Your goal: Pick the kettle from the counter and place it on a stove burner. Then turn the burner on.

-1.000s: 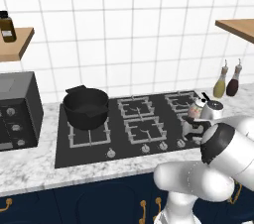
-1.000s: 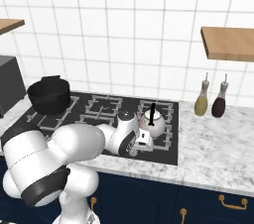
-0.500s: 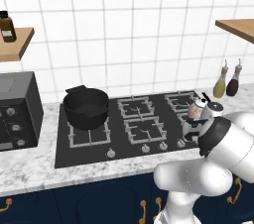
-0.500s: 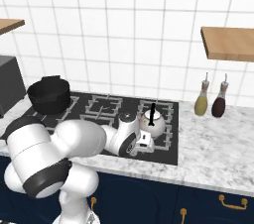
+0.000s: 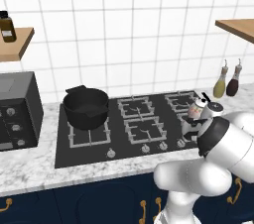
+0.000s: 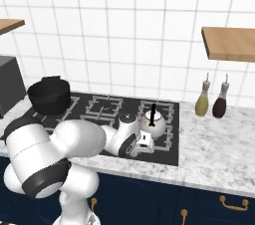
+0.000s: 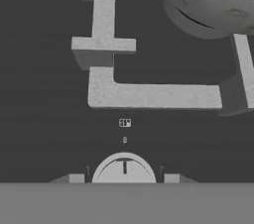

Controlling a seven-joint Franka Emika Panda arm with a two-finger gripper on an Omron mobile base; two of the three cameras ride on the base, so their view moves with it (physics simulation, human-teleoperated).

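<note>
**Kettle on the front right burner, hand low over the knob row**

The kettle (image 6: 152,124) sits on the stove burner (image 6: 162,138) at the front right corner of the cooktop (image 6: 99,103), upright, its black handle arching over the lid. In the left base view the kettle (image 5: 200,114) peeks out just above the arm's big white elbow, still on the black glass and close to its right edge.

The gripper (image 6: 143,145) is down low at the front edge of the cooktop, just beside the kettle and on the near side of it. Along the hand, the fingertips (image 7: 76,178) poke up either side of a round silver knob (image 7: 124,170) at the bottom, with a gap between them as wide as the knob. So the jaws stand apart, straddling the knob; whether the pads touch it I cannot tell. Above the knob runs a pale bar of the grate (image 7: 154,95), and the kettle's rounded underside (image 7: 208,0) bulges in at the top right corner.

At the back left of the cooktop the wide black pot (image 5: 86,106) rests on its own grate. The counter (image 6: 219,154) runs on past the right edge of the cooktop, with two bottles (image 6: 201,104) standing at its back edge by the tiled wall.
</note>
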